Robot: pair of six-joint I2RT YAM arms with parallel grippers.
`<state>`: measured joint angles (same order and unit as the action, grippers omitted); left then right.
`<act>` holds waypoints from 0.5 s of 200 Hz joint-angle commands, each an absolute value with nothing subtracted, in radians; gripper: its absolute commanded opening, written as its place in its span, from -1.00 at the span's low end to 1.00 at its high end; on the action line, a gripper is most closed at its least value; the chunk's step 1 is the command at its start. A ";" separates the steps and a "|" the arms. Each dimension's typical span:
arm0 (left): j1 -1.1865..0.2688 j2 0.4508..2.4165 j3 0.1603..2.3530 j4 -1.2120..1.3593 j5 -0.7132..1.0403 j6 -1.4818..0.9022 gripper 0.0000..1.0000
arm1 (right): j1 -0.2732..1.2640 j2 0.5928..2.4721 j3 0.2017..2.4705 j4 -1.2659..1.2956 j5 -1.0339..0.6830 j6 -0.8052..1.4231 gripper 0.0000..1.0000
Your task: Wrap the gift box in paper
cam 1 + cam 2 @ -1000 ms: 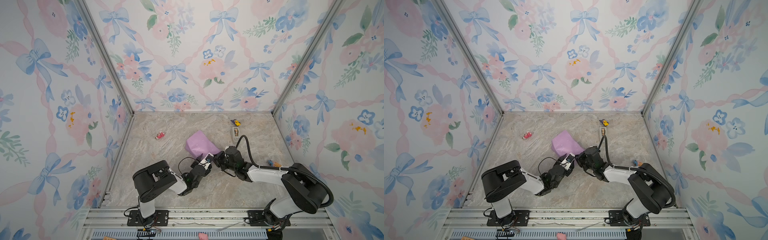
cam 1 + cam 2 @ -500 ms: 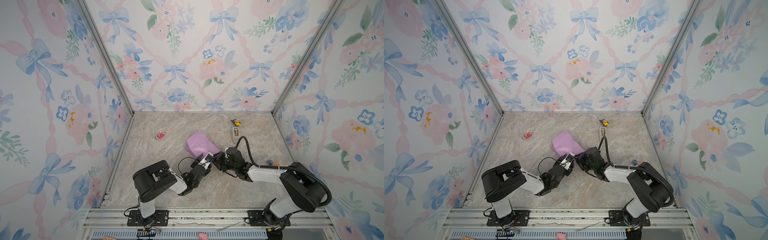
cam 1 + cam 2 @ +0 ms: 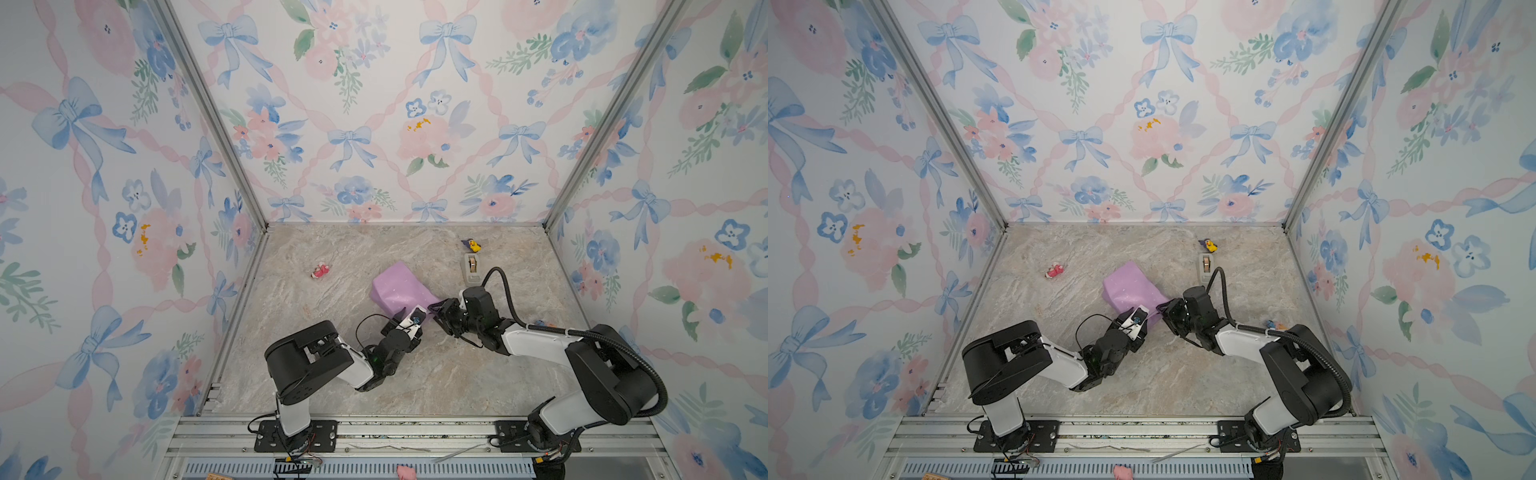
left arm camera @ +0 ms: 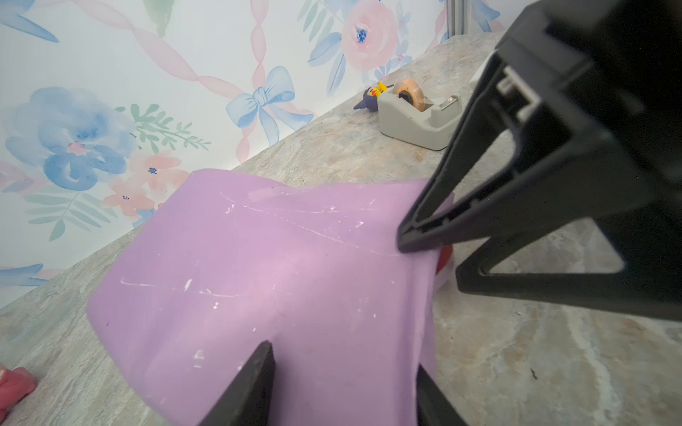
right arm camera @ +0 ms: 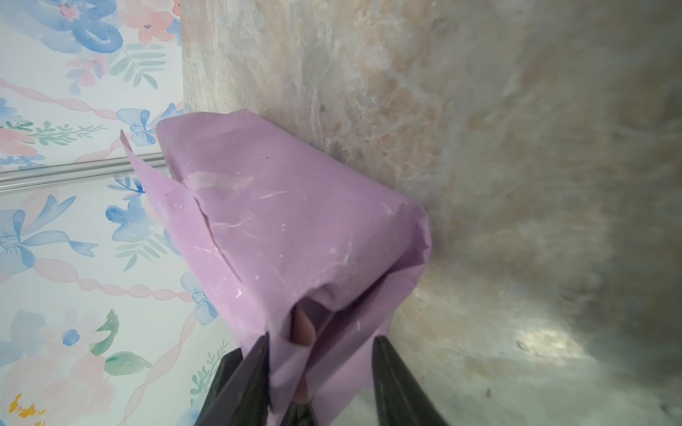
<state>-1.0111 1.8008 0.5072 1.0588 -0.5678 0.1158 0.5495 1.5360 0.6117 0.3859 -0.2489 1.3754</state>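
1. The right gripper (image 5: 321,343), seemingly just loosened, stands with jaws parted astride the loose end flap of the paper (image 3: 401,286).
2. The left gripper (image 4: 343,357) straddles the paper's near edge at the same end; I cannot tell whether it grips.
3. The gift box is hidden inside, at frame centre; this end is not yet folded.

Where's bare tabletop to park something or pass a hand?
Bare: front of the table between left arm and right arm; left side around the pink toy. Crowded: centre, left gripper and right gripper at the paper; tape dispenser back right.

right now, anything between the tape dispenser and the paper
No, only bare table between the paper and the tape dispenser, as both top views and the left wrist view show.
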 commanded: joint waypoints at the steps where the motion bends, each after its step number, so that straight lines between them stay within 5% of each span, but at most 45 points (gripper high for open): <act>1: -1.015 1.870 0.461 0.774 -0.446 0.084 0.04 | 0.541 1.576 0.641 0.385 -0.273 1.373 -0.26; 36: -1.015 1.851 0.468 0.773 -0.431 0.110 0.13 | 0.534 1.577 0.656 0.362 -0.275 1.360 -0.51; 100: -1.016 1.770 0.533 0.772 -0.449 0.206 0.52 | 0.532 1.573 0.643 0.359 -0.270 1.364 -0.60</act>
<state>-1.0122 1.7683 0.5255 0.9623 -0.5102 0.1768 0.5430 1.5581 0.6415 0.4046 -0.2771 1.3685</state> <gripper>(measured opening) 0.742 0.204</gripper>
